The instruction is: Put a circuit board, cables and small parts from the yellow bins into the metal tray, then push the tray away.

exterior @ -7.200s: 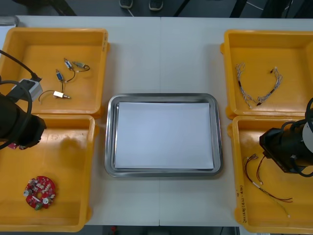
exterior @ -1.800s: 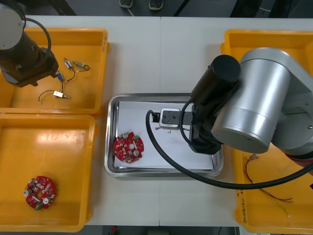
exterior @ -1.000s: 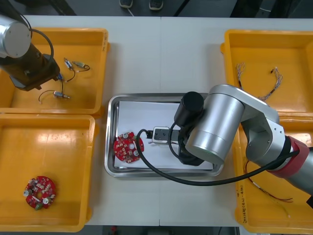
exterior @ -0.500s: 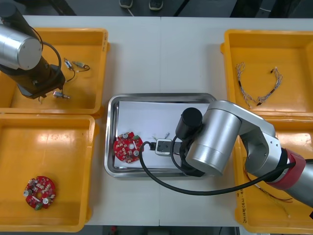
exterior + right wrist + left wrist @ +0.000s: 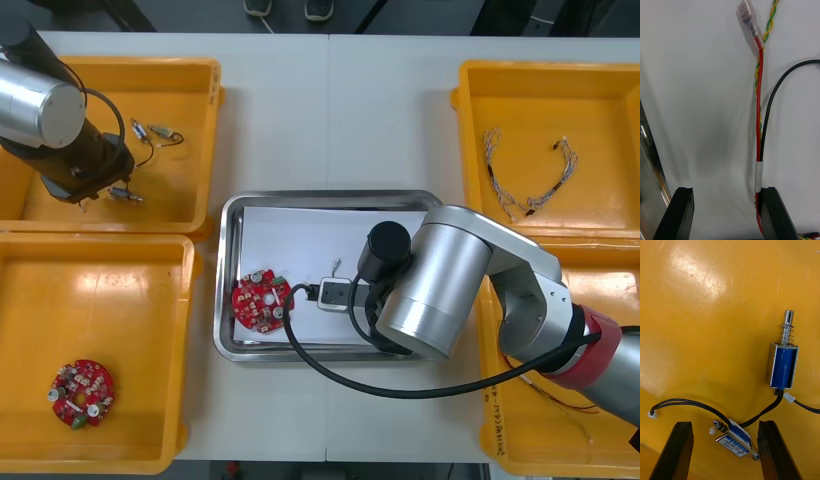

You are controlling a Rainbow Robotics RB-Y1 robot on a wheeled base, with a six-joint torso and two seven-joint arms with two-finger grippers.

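Observation:
My right gripper (image 5: 728, 213) stands open low over the white inside of the metal tray (image 5: 232, 215). A red and yellow cable (image 5: 759, 112) lies on the lining along the inner side of one finger (image 5: 775, 213), beside a black cable (image 5: 780, 88). A round red circuit board (image 5: 262, 300) lies in the tray's left part. My left gripper (image 5: 726, 452) is open over the far left yellow bin (image 5: 200, 80). One small metal part (image 5: 735, 440) with black leads lies between its fingers, and a blue one (image 5: 784, 363) lies farther off.
A second circuit board (image 5: 80, 393) lies in the near left bin (image 5: 185, 330). The far right bin (image 5: 470, 150) holds a twisted cable (image 5: 525, 185). My right arm's silver elbow (image 5: 440, 290) covers the tray's right part and part of the near right bin (image 5: 490, 400).
My right gripper has opened and let go of the red and yellow cable, which now lies in the tray. The left arm has come down over the small metal parts.

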